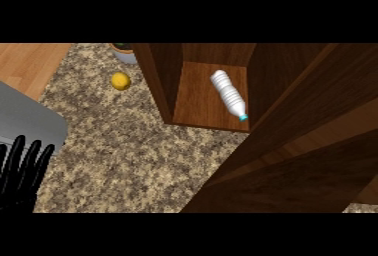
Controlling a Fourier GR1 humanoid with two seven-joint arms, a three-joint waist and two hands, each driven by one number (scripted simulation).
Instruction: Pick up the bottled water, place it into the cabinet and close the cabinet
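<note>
A clear water bottle (229, 95) with a teal cap lies on its side on the floor of the open wooden cabinet (166, 85), cap pointing toward the front edge. The cabinet's dark wooden door (303, 160) stands swung across the right half of the view. My left hand (22, 170) rests at the lower left edge, fingers straight and pointing up, far from the bottle. The right hand does not show anywhere.
A yellow lemon (121, 81) sits on the speckled granite counter (125, 150) left of the cabinet. A grey pot (125, 52) stands at the back beside the cabinet wall. A grey appliance (26, 120) fills the left edge.
</note>
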